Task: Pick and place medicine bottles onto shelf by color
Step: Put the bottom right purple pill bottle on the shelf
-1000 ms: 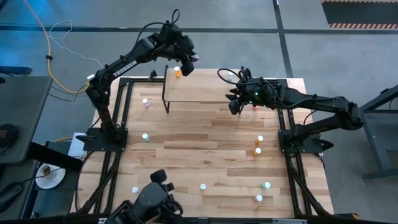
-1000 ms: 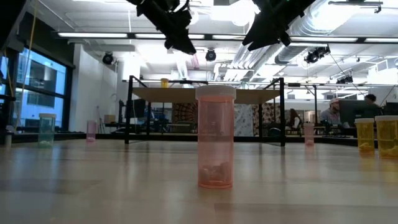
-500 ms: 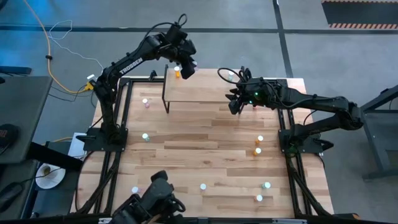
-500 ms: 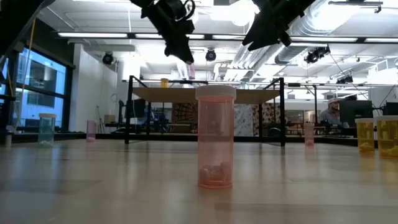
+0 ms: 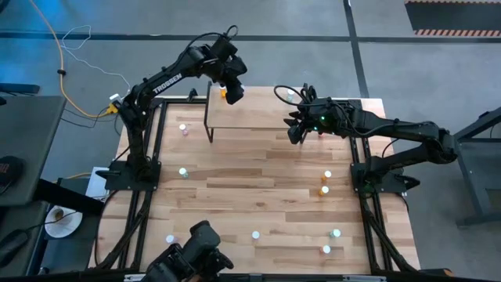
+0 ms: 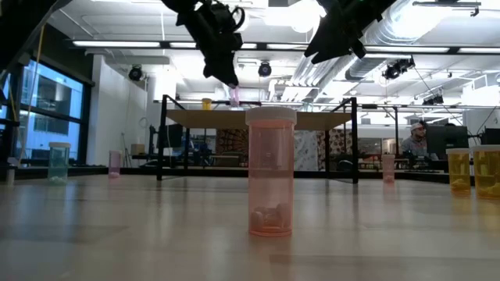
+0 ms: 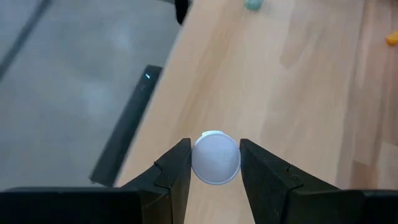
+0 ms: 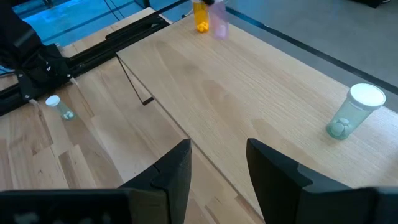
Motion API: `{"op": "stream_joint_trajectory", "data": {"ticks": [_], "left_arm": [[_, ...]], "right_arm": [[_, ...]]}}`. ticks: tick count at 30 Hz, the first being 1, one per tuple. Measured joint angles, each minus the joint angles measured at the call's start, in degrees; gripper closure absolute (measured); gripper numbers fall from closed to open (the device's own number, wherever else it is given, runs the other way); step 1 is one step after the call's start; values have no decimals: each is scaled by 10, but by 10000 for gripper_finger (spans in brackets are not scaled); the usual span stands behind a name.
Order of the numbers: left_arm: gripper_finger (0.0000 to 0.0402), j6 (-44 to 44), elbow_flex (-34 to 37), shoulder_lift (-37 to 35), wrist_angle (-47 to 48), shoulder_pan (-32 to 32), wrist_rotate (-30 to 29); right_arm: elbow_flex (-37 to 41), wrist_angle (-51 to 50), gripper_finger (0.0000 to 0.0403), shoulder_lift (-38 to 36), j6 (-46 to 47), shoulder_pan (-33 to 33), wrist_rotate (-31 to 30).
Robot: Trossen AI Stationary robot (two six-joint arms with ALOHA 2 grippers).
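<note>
Nearest the low camera a pink bottle [image 6: 270, 172] stands upright on the surface [image 5: 258, 196], a few pills in its bottom. Other bottles are scattered across the surface: a teal one [image 5: 182, 171] at the left, two orange ones [image 5: 325, 183] at the right, and several more along the near edge.

Farther back, the right end effector [image 5: 296, 129] hangs over the near right part of the shelf [image 5: 250, 113], fingers parted and holding nothing. A teal bottle [image 8: 352, 111] with pale pills inside stands on the shelf close by it.

At the far left corner of the shelf, the left end effector [image 7: 215, 163] is clamped on a pink bottle [image 7: 215, 157], seen cap-on between its fingers, so the bottle's long axis hangs upright. It sits just beside an orange bottle [image 8: 200, 15] already standing there. The shelf top lies directly below the held bottle, so the coming move looks like a short straight descent, and the left arm is plainly the nearer one. The main risk is knocking the orange neighbour.
</note>
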State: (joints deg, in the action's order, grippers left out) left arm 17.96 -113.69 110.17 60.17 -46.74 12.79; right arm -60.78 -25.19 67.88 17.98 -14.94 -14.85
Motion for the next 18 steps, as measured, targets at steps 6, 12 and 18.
{"op": "stream_joint_trajectory", "data": {"ticks": [6, 12, 18], "left_arm": [[284, 1, 0, 11, 2, 0, 20], [284, 2, 0, 11, -7, -7, 21], [284, 1, 0, 25, -4, -15, 20]], "right_arm": [[0, 0, 256, 0, 0, 0, 0], [0, 0, 256, 0, 0, 0, 0], [0, 0, 256, 0, 0, 0, 0]]}}
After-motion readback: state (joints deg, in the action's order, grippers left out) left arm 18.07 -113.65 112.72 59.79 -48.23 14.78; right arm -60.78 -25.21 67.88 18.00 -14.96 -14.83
